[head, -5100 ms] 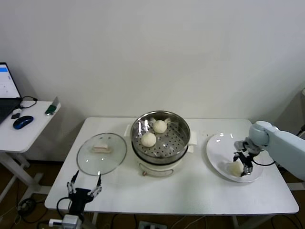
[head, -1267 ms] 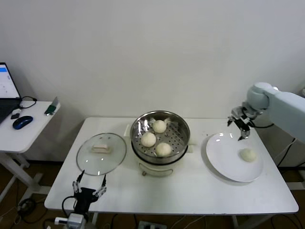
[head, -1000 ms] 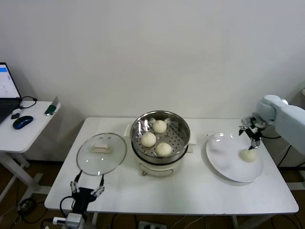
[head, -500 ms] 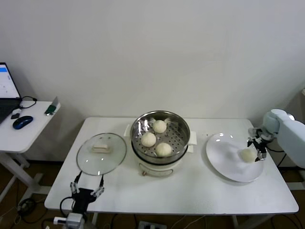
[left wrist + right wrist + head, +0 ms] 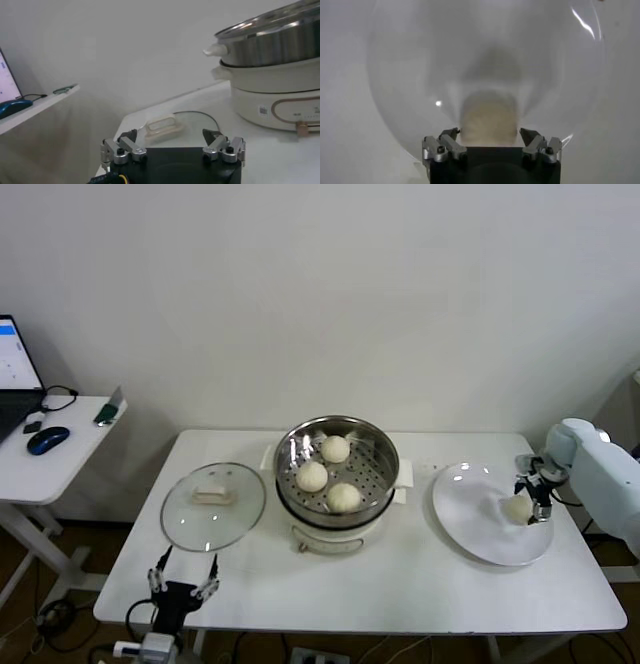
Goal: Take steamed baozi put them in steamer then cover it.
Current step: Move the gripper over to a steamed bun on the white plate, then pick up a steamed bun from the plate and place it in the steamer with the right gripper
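Observation:
The steamer (image 5: 337,484) stands mid-table with three baozi (image 5: 312,476) on its perforated tray. A fourth baozi (image 5: 514,509) lies on the right side of the white plate (image 5: 470,524). My right gripper (image 5: 529,497) is down at this bun and open. In the right wrist view the baozi (image 5: 488,120) sits between the spread fingertips of the gripper (image 5: 490,134), with small gaps either side. The glass cover (image 5: 213,506) lies flat on the table left of the steamer. My left gripper (image 5: 182,584) waits open above the table's front edge, with the cover's handle (image 5: 161,126) ahead of it.
A side table (image 5: 40,459) at the far left carries a laptop, a blue mouse (image 5: 48,439) and cables. The steamer's white base (image 5: 280,95) shows beside the cover in the left wrist view. The plate lies close to the table's right edge.
A third baozi has gone into the steamer. Over the last second my open right gripper has come down from the plate's far right rim to straddle the last baozi. The left arm stayed put.

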Robot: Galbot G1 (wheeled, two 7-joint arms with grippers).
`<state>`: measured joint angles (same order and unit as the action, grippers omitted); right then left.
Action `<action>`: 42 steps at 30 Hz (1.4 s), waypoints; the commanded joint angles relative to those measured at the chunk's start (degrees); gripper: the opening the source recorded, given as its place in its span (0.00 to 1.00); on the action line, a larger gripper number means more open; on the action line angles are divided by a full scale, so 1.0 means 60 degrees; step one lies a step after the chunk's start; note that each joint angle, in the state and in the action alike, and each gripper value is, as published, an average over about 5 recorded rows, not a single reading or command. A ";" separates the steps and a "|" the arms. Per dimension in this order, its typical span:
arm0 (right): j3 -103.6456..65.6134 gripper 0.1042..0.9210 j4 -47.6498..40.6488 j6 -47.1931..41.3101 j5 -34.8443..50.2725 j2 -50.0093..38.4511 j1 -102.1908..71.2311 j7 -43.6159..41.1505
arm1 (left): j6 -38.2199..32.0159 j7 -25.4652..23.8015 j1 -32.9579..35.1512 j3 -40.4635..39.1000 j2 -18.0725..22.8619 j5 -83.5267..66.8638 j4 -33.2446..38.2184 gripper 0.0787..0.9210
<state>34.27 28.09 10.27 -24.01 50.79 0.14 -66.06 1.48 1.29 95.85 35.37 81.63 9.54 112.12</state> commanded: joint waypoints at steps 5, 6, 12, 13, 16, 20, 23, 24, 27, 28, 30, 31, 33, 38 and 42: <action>-0.0579 0.86 -0.0719 0.0180 -0.0448 0.0392 -0.0059 -0.0041 | -0.0025 0.0009 0.0000 -0.0020 0.0000 0.0020 -0.0057 0.88; -0.0623 0.85 -0.0755 0.0195 -0.0490 0.0408 -0.0054 -0.0048 | -0.0027 0.0009 0.0001 -0.0025 0.0005 0.0026 -0.0057 0.88; -0.0667 0.73 -0.0834 0.0309 -0.0622 0.0399 -0.0004 -0.0069 | -0.0034 0.0014 0.0005 -0.0015 0.0009 0.0033 -0.0063 0.88; -0.0676 0.73 -0.0833 0.0320 -0.0627 0.0396 0.0000 -0.0070 | -0.0036 0.0013 0.0009 -0.0012 0.0009 0.0032 -0.0068 0.88; -0.0703 0.71 -0.0800 0.0328 -0.0574 0.0387 0.0019 -0.0071 | -0.0049 0.0011 0.0022 -0.0010 0.0018 0.0032 -0.0069 0.88; -0.0538 0.69 -0.0784 0.0272 -0.0092 0.0374 0.0302 -0.0134 | -0.0054 -0.0008 0.0028 -0.0014 0.0027 0.0032 -0.0027 0.88; 0.0061 0.69 -0.0747 0.0023 0.0924 0.0342 0.0831 -0.0300 | -0.0052 -0.0042 0.0035 -0.0020 0.0026 0.0031 0.0040 0.88; 0.0370 0.69 -0.0647 -0.0110 0.1382 0.0307 0.1050 -0.0381 | -0.0044 -0.0052 0.0044 -0.0025 0.0028 0.0027 0.0076 0.88; 0.2180 0.69 0.0061 -0.0748 0.3246 0.0112 0.2035 -0.0587 | 0.0059 -0.0097 0.0119 -0.0075 0.0043 -0.0028 0.0362 0.88; 0.2847 0.69 0.0347 -0.0994 0.3885 0.0069 0.2440 -0.0623 | 0.0096 -0.0111 0.0144 -0.0103 0.0051 -0.0046 0.0479 0.88; 0.4015 0.69 0.0800 -0.1441 0.4918 0.0072 0.3201 -0.0632 | 0.0134 -0.0129 0.0170 -0.0169 0.0068 -0.0055 0.0653 0.88; 0.4487 0.69 0.1008 -0.1650 0.5373 0.0127 0.3568 -0.0626 | 0.0130 -0.0134 0.0178 -0.0206 0.0080 -0.0043 0.0698 0.88; 0.5399 0.69 0.1365 -0.2012 0.6258 0.0305 0.4284 -0.0578 | 0.0106 -0.0187 0.0229 -0.0276 0.0101 -0.0014 0.0736 0.88; 0.7450 0.70 0.2111 -0.2800 0.8453 0.1012 0.6044 -0.0396 | 0.0100 -0.0422 0.0501 -0.0487 0.0120 0.0023 0.0979 0.88; 0.8799 0.70 0.2529 -0.3188 1.0075 0.1824 0.7209 -0.0182 | 0.0068 -0.0449 0.0550 -0.0729 0.0127 0.0162 0.1053 0.88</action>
<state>65.36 36.32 -1.73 12.43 55.77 26.41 -67.93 1.81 -0.60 98.14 32.71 82.34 9.94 116.57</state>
